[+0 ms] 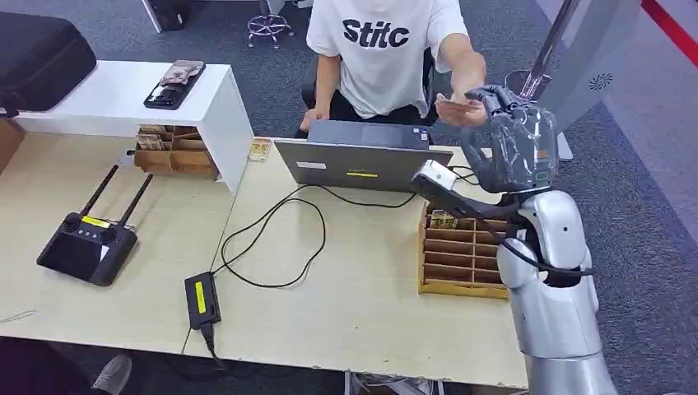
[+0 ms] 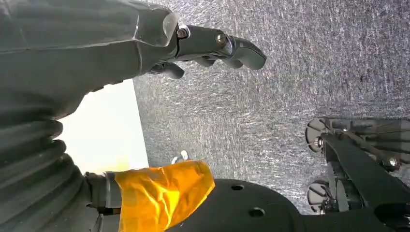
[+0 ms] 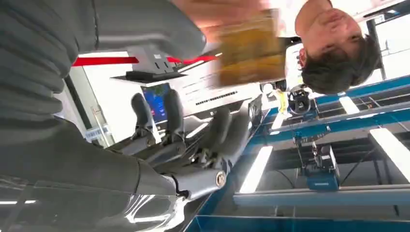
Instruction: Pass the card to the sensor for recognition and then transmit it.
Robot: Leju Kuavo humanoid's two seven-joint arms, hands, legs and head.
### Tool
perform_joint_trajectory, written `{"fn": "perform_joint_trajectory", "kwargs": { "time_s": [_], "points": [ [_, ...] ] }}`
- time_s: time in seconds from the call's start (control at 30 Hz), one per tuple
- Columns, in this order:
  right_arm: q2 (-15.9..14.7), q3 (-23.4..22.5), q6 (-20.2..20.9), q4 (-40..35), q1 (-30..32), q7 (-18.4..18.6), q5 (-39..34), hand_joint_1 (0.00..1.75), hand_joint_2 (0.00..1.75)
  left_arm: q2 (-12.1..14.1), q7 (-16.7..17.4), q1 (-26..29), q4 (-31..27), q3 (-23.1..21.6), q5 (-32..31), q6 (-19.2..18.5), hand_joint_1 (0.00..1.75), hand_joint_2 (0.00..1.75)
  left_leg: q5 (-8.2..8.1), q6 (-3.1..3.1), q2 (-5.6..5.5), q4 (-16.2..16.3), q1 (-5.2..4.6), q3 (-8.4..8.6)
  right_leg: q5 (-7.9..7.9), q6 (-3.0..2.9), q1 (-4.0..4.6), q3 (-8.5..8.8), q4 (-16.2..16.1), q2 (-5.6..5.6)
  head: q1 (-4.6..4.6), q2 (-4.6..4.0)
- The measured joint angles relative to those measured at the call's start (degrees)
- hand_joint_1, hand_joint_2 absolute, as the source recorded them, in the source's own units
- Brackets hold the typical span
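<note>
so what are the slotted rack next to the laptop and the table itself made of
The slotted rack looks like unfinished light wood or thin plywood: matte tan dividers with plain cut edges. The table appears to be pale wood-look laminate, smooth, with faint grain and low sheen, though solid wood can't be ruled out. The laptop has a matte grey lid, metal or plastic.

Laptop sits mid-table, person seated behind it. Slotted card rack right of laptop, remote controller far left, power adapter near front edge.
</note>
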Motion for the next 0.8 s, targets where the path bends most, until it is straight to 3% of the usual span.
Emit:
{"fn": "perform_joint_trajectory", "kwargs": {
  "time_s": [0.5,0.8],
  "points": [
    [-0.42,0.00,-1.11,-0.20,0.01,0.52,0.55,0.00,1.75,0.02,-0.04,0.00,0.00,-0.20,0.44,0.09,0.00,1.75,0.00,0.00,0.00,0.01,0.00,0.01,0.00,0.00,0.00,-0.01,0.00,0.01,0.00,0.00],
    [-1.12,0.00,-1.29,-8.94,1.66,-0.42,0.17,0.00,1.75,0.02,-0.02,0.03,0.00,-0.55,0.79,0.33,0.00,1.75,0.00,0.00,0.00,0.01,0.00,0.00,0.00,0.00,0.00,-0.01,0.00,0.00,0.00,0.00]
  ]
}}
